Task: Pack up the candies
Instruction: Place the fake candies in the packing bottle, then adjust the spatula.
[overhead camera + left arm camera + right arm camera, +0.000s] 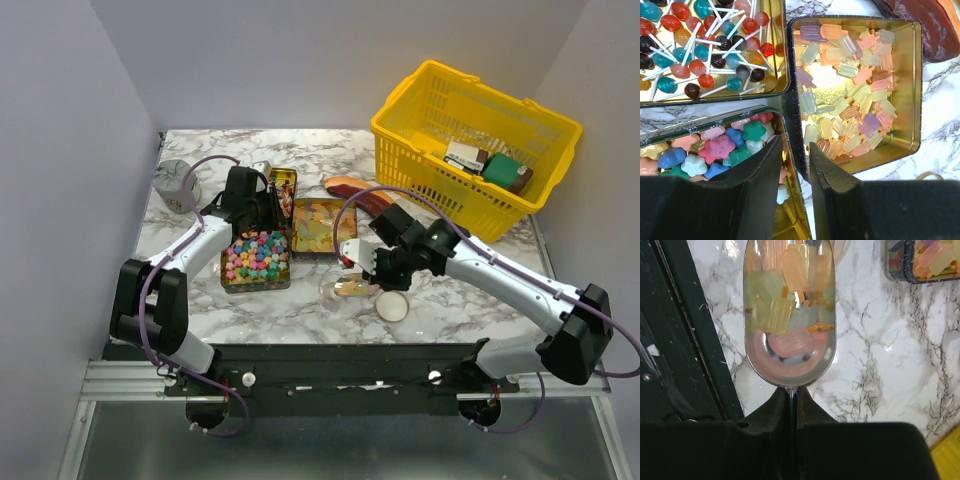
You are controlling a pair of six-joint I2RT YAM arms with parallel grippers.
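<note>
Scoop (790, 379) w/ ice-pop candies (794, 266); tins (915, 90) w/ stars (720, 148), lollipops (705, 80).

Pastel star-shaped candies (256, 256) heaped in near-left tin (790, 220). Translucent popsicle-shaped candies (850, 95), yellow, pink, lilac, loose in tin just right (907, 90). Round stick lollipops (700, 45) piled in far tin (782, 50). More popsicle pieces (787, 315) filling metal scoop (790, 377).

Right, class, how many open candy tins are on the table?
3: the lollipop tin at the back, the star-candy tin in front of it, the popsicle-candy tin to their right.
</note>
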